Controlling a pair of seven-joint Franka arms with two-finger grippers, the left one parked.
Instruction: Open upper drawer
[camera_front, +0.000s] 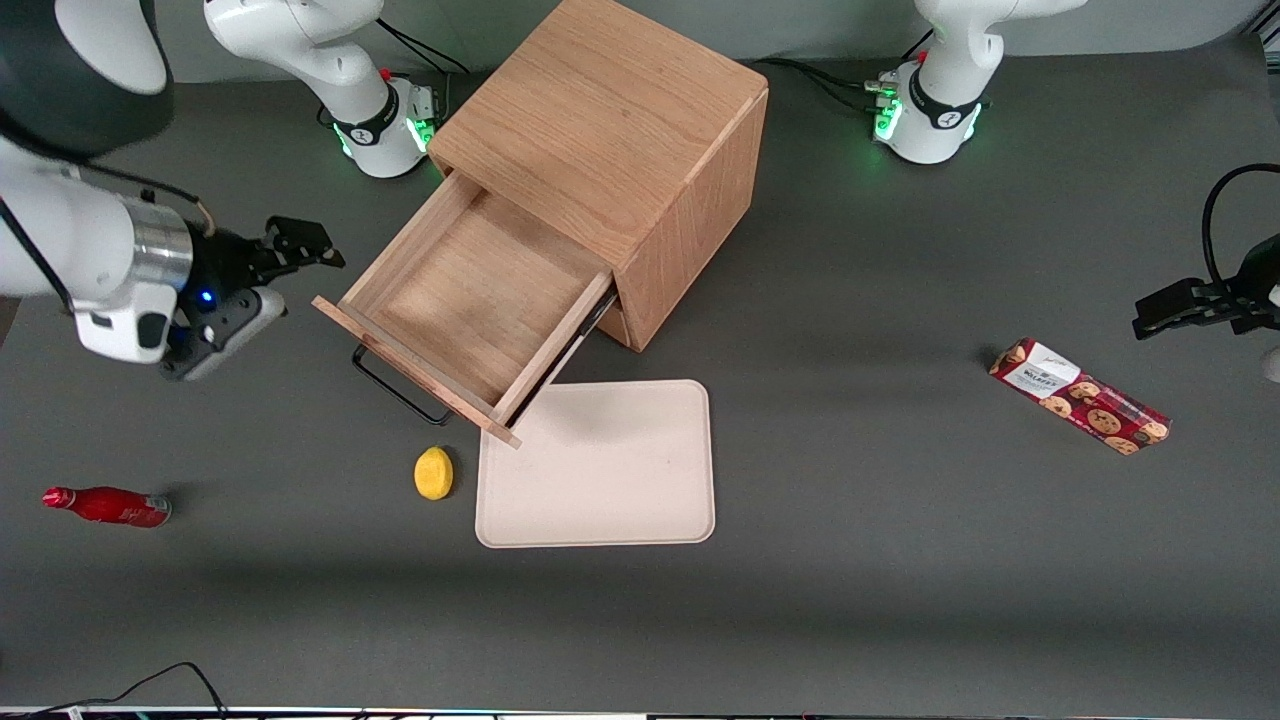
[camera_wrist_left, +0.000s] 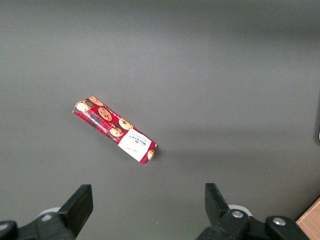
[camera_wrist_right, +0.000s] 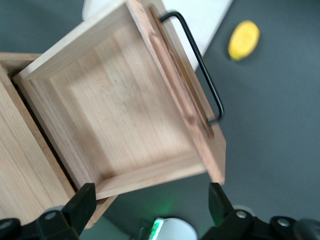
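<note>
Light oak marks the upper drawer (camera_front: 470, 300), which stands pulled well out of the cabinet (camera_front: 610, 130) in the centre-left of the front frame, its shallow tray bare and its black bar handle (camera_front: 398, 385) hanging free of any grip. The gripper (camera_front: 300, 243) sits at the left edge of that frame, beside the drawer's front and apart from the handle, its fingers spread and holding nothing; the right wrist view looks down into the tray between them. By this reckoning the opening is done or nearly so, and what remains calls for lifting clear without brushing the handle or nudging the drawer back in. The table (camera_front: 850, 600) is a dark grey matte surface. A beige tray (camera_front: 598, 465) lies just in front of the drawer, a lemon (camera_front: 433, 472) beside it, a red bottle (camera_front: 108, 505) at lower left, and a cookie packet (camera_front: 1080, 395) toward the parked arm's end.
</note>
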